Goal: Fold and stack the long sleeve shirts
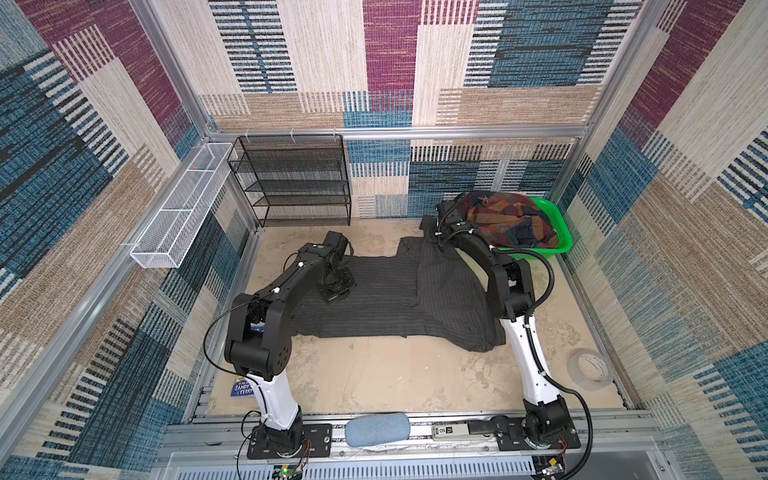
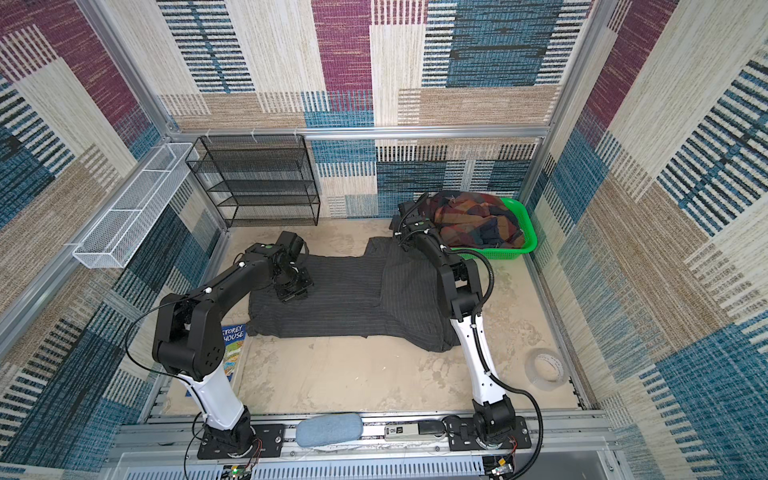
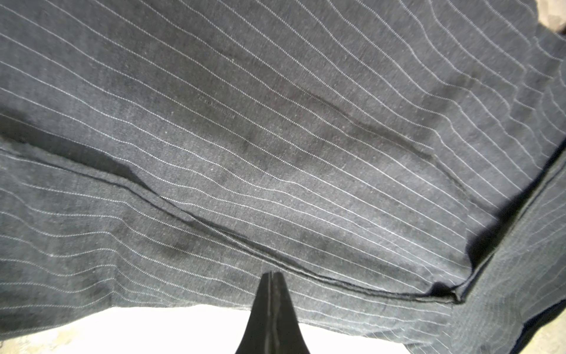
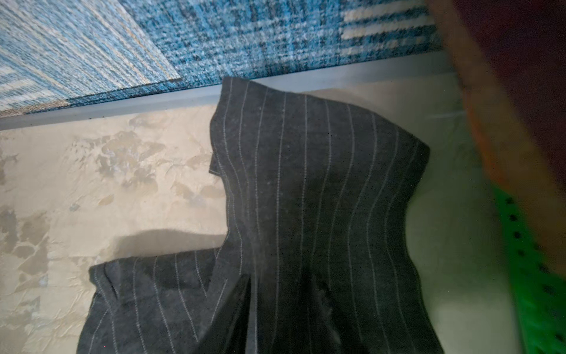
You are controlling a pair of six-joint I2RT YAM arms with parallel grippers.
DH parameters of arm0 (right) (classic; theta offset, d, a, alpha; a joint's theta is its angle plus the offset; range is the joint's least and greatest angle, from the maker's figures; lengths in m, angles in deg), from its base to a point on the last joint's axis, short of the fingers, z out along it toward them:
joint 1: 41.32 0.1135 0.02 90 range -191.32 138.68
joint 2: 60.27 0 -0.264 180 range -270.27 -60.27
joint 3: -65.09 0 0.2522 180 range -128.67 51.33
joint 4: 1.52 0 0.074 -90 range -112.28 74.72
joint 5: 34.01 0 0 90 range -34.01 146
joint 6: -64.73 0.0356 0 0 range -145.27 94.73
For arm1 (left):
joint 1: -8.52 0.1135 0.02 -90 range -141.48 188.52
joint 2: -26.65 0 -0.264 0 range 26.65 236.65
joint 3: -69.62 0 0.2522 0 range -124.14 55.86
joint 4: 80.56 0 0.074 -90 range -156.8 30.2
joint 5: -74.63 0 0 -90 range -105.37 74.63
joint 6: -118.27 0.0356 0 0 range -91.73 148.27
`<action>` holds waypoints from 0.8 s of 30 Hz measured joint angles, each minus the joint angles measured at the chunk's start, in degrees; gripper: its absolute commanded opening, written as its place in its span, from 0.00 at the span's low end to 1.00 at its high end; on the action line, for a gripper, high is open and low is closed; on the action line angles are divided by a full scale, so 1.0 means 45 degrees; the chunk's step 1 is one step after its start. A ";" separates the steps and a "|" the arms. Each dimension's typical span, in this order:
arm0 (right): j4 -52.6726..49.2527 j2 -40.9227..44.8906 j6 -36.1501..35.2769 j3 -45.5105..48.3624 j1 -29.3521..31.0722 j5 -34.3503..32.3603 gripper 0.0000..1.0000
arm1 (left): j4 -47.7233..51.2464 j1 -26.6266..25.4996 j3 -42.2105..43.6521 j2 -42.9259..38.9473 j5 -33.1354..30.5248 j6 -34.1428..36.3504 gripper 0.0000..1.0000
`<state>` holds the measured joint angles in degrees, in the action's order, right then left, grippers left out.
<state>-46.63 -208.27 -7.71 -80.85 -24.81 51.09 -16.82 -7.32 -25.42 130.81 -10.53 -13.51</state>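
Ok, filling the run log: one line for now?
pinstripe shirt on table | plaid shirt in basket | left gripper jaws shut | right gripper jaws open over sleeve

Two shirts (image 1: 374,291) (image 1: 507,224), one basket (image 1: 540,250) (green)

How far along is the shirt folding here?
Done: nothing stacked. In hand: pinstripe shirt spread flat, one flap folded over; right gripper is open over its sleeve, shut left gripper sits at a hem. Remaining: finish this fold, then the plaid shirt, crumpled in the green basket.
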 measured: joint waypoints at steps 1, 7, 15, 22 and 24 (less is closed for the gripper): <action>0.0073 0.0063 -0.0053 0.0087 -0.0010 0.0058 0.17 | 0.0005 0.0000 0.0019 -0.0010 0.0000 0.0000 0.02; 0.0442 0.1705 -0.0549 0.2152 0.0160 0.0500 0.08 | 0.0010 0.0000 0.0034 -0.0253 -0.0044 0.0000 0.02; 0.1326 0.6664 -0.1496 0.6173 0.1666 0.0656 0.07 | -0.0039 0.0000 0.0316 -0.1088 -0.0340 -0.0010 0.02; 0.1579 1.0506 -0.1617 1.0491 0.3133 0.1734 0.09 | -0.0097 0.0000 0.0869 -0.2074 -0.0593 -0.0058 0.03; 0.1763 1.1400 -0.1588 1.1725 0.3517 0.2317 0.11 | -0.0107 0.0000 0.1030 -0.2268 -0.0685 -0.0068 0.03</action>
<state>-38.70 -156.98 -14.86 -28.09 -8.98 61.51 -17.30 -7.32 -20.78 120.61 -13.61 -13.82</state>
